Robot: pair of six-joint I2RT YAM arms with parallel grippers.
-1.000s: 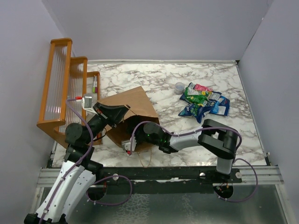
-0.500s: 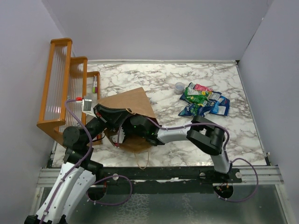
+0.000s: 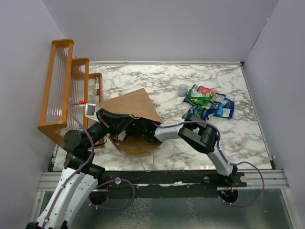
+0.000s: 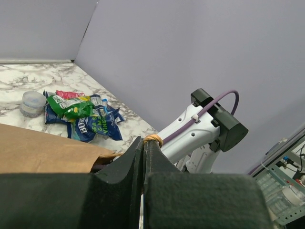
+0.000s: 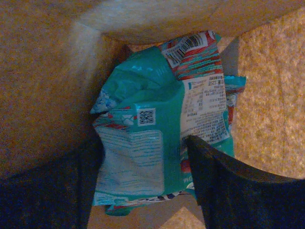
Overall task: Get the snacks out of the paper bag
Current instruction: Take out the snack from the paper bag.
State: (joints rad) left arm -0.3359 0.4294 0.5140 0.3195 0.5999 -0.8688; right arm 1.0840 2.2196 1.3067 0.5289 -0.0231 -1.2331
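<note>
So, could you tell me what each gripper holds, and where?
The left gripper pinches the paper bag at its mouth edge; the right gripper, open around a teal packet, holds nothing.

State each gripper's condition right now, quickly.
Left gripper: shut on the paper bag by its handle.
Right gripper: open, straddling a teal packet inside the bag.

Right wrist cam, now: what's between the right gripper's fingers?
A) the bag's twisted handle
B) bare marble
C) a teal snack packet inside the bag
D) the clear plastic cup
C: in the right wrist view the right gripper is open, one finger on each side of a teal snack packet, with the brown walls of the paper bag all around.
</note>
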